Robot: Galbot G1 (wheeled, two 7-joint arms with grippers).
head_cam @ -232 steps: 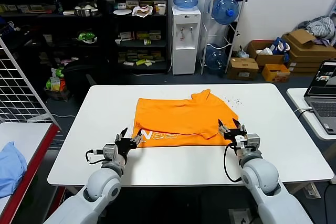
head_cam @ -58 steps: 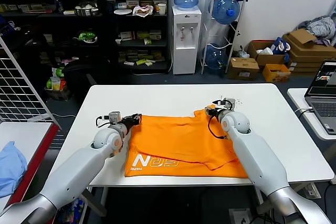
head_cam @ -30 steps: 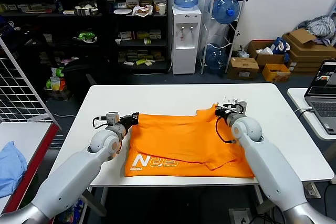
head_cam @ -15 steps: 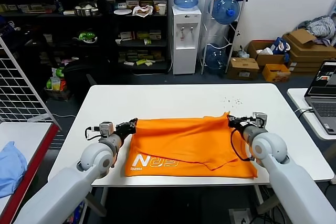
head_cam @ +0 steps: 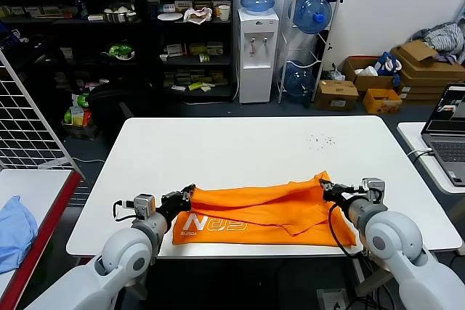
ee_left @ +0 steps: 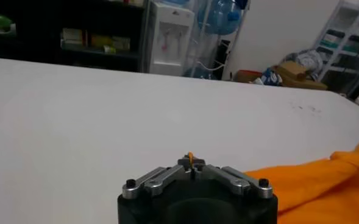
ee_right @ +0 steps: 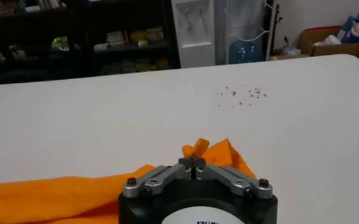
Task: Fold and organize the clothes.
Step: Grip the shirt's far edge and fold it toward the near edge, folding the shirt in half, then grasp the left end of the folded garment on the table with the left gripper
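Note:
The clothes, one bright orange T-shirt, lie folded over near the front edge of the white table, white lettering showing on the lower layer. My left gripper is shut on the shirt's far left corner; a sliver of orange fabric sticks out between its jaws. My right gripper is shut on the far right corner, with a tuft of orange cloth pinched at its tips. Both held corners sit low at the shirt's far edge.
A light blue cloth lies on a side table at the left. A laptop stands on another table at the right. Small dark specks dot the far right of the white table. Shelves and a water dispenser stand behind.
Both grippers have pulled the shirt's far edge toward the table's front, folding the top layer over the lower part. The shirt now covers a narrower strip.

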